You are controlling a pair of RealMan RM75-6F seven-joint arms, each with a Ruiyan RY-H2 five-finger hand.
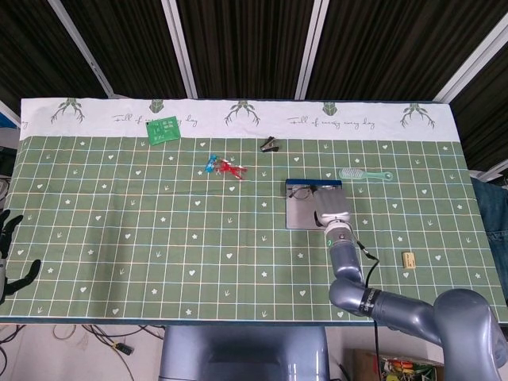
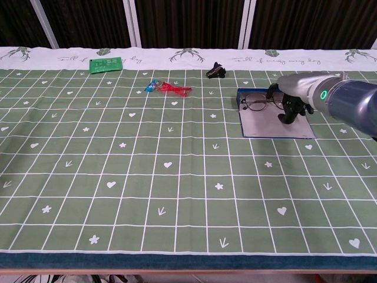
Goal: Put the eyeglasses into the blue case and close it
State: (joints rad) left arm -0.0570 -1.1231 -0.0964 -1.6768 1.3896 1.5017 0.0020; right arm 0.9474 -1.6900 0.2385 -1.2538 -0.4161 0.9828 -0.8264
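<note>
A green circuit board (image 1: 163, 129) is lying at the counter's (image 2: 177, 194) far left. A red-and-blue plastic toy (image 1: 225, 167) is resting mid-counter, a black binder clip (image 1: 271, 144) beyond it. A mint-green hairbrush (image 1: 363, 174) and a small beige block (image 1: 409, 259) are sitting well apart on the right.
</note>
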